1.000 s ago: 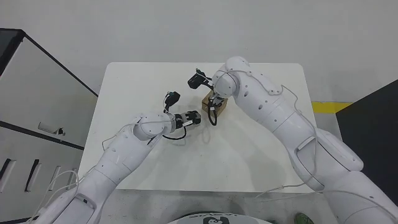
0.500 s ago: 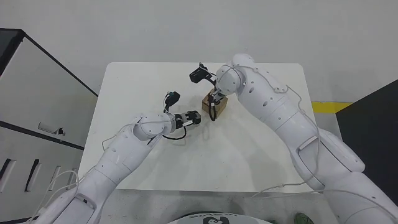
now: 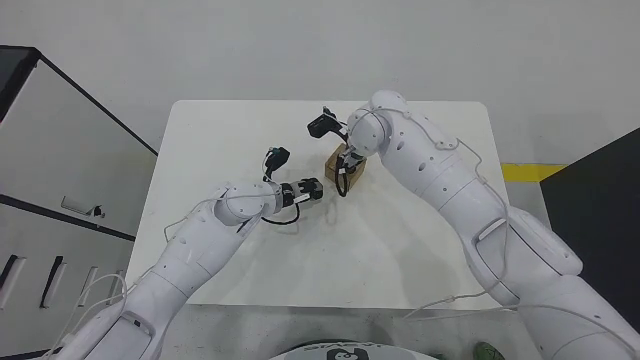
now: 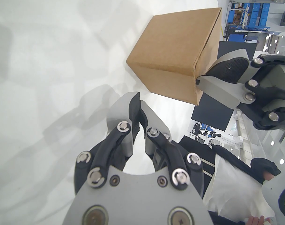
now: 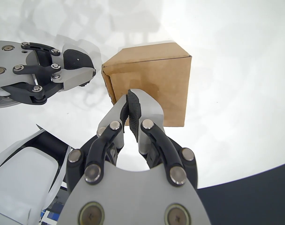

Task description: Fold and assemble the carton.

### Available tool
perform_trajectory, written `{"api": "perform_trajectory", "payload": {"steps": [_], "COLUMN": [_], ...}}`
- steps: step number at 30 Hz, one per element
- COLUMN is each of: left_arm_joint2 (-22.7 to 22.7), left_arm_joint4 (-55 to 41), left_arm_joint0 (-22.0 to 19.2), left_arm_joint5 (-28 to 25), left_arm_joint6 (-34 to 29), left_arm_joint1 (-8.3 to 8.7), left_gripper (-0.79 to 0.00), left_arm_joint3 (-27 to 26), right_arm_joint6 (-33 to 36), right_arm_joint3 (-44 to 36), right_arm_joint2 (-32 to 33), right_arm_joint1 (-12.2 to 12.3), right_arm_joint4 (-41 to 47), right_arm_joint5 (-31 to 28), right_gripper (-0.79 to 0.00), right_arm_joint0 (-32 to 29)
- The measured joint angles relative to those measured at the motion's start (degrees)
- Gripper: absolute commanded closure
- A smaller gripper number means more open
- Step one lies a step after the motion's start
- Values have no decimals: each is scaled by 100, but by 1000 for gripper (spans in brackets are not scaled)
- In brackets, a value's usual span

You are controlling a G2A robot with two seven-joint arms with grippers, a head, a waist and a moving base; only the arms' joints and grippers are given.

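Top view showed a small brown carton [image 3: 357, 167] standing folded into a box on a white table [image 3: 420, 260], around the middle of its width and nearer the far edge than the near edge. Both arms met at the carton, one from each side. Right wrist view showed the right gripper [image 5: 131, 94] with its two fingers [image 5: 154, 111] pressed fully together, the ribbed black pads closed on each other. Nothing could be seen between them. The joined tips rested against the top face of the carton, close to an upper corner where the cut cardboard edge showed. Left wrist view showed the same tips meeting the carton at that corner. Left wrist view also showed the left gripper [image 4: 138, 98] with its fingers closed together, pad against pad, holding nothing. It sat low over the table just beside the carton, on its left side, with a narrow strip of bare table between its tips and the cardboard. The carton's visible faces were flat and plain, with clean folds along the corners.
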Motion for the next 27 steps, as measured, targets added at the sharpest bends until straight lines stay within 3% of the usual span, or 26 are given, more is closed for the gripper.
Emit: {"api": "perform_trajectory", "payload": {"steps": [27], "left_arm_joint2": [0], "left_arm_joint4": [0], "left_arm_joint0": [0], "left_arm_joint5": [0], "left_arm_joint6": [0], "left_arm_joint1": [0], "left_gripper": [0], "left_arm_joint3": [0], "right_arm_joint6": [-77], "right_arm_joint3": [46], "right_arm_joint2": [79], "right_arm_joint1": [-36], "right_arm_joint4": [91], "right_arm_joint5": [-72], "right_gripper": [0], "right_arm_joint0": [-10]}}
